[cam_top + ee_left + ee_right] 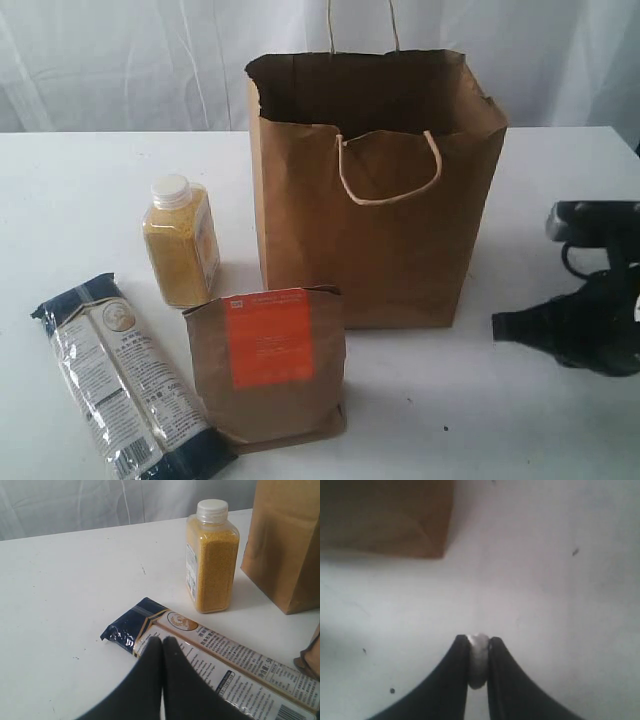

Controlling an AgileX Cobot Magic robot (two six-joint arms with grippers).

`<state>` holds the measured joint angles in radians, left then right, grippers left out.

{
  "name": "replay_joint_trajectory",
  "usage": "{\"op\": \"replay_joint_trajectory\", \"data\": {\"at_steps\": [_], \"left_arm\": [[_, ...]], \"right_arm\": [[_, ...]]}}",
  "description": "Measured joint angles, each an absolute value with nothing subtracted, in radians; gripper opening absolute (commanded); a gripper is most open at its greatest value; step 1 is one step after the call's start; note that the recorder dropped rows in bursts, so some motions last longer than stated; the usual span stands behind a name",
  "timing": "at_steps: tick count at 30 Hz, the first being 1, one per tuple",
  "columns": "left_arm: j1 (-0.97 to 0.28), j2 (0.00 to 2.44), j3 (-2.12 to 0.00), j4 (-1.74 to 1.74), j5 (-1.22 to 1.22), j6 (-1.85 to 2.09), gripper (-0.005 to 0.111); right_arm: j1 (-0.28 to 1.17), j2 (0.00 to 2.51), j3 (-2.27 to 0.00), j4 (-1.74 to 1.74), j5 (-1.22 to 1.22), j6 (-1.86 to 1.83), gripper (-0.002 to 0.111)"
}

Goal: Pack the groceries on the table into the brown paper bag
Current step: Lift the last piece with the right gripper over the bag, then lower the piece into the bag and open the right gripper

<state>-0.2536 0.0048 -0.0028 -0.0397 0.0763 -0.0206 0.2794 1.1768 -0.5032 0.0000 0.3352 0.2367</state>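
Note:
The tall brown paper bag (370, 230) stands open at the middle of the white table (80, 200). Left of it stands the yellow-grain bottle (182, 245) with its white cap. The brown orange-labelled pouch (268, 365) stands in front of the bag, and the long noodle packet (125, 385) lies at the front left. My left gripper (162, 640) is shut and empty, well above the table, short of the noodle packet (225, 660). My right gripper (497, 326) hovers low, right of the bag, its fingers pinching a small pale grey thing (479, 660) that I cannot identify. The can, jar and small packet are out of view.
A white curtain hangs behind the table. The bag's cord handles (390, 170) stand above and drape over its rim. The bottle (212, 560) and a bag corner (290, 545) lie beyond the left gripper. A bag corner (385, 520) lies ahead of the right gripper.

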Motion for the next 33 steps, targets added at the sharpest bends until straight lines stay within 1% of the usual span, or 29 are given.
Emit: {"op": "replay_joint_trajectory", "data": {"at_steps": [4,9,12,17,26,33], "left_arm": [[-0.254,0.005,-0.003,-0.04,0.076,-0.021,0.0],[-0.254,0.005,-0.003,-0.04,0.076,-0.021,0.0],[-0.254,0.005,-0.003,-0.04,0.076,-0.021,0.0],[-0.254,0.005,-0.003,-0.04,0.076,-0.021,0.0],[-0.254,0.005,-0.003,-0.04,0.076,-0.021,0.0],[-0.254,0.005,-0.003,-0.04,0.076,-0.021,0.0]], "right_arm": [[0.279,1.013,-0.584,0.0,0.348,0.223,0.0],[0.279,0.962,-0.855,0.0,0.457,0.114,0.0],[0.311,1.014,-0.981,0.0,0.494,0.055,0.0],[0.352,1.114,-1.078,0.0,0.509,0.023,0.0],[0.377,1.278,-1.165,0.0,0.514,0.012,0.0],[0.379,1.347,-1.198,0.0,0.519,0.01,0.0]]}}
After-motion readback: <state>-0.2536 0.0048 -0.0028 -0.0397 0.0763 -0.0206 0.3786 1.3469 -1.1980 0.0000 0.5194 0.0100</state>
